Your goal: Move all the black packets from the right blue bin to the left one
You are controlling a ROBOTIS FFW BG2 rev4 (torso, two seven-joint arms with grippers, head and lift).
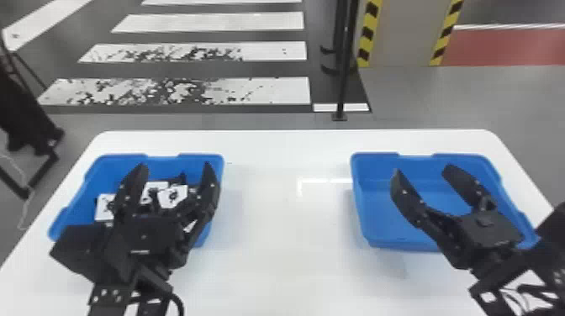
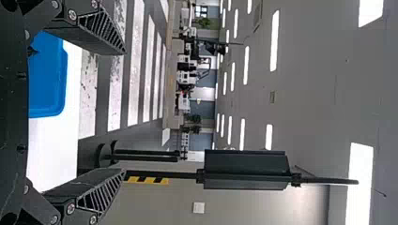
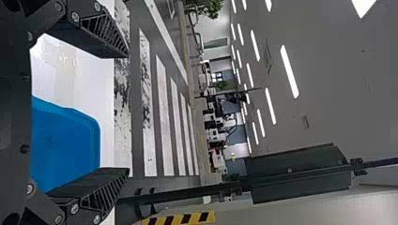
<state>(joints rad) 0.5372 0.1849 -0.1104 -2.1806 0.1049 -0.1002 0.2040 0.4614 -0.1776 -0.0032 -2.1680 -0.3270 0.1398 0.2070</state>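
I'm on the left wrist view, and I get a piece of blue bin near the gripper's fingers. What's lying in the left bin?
Observer: Several black packets with white labels are in the left bin, partly behind the left gripper.

Operator: Where's the right gripper?

Observer: The right gripper is over the right bin, its fingers apart.

Operator: Any packets under it?

Observer: Bare blue floor shows between its fingers, and I make out no packet there. The gripper covers part of the near side, so I can't vouch for that.
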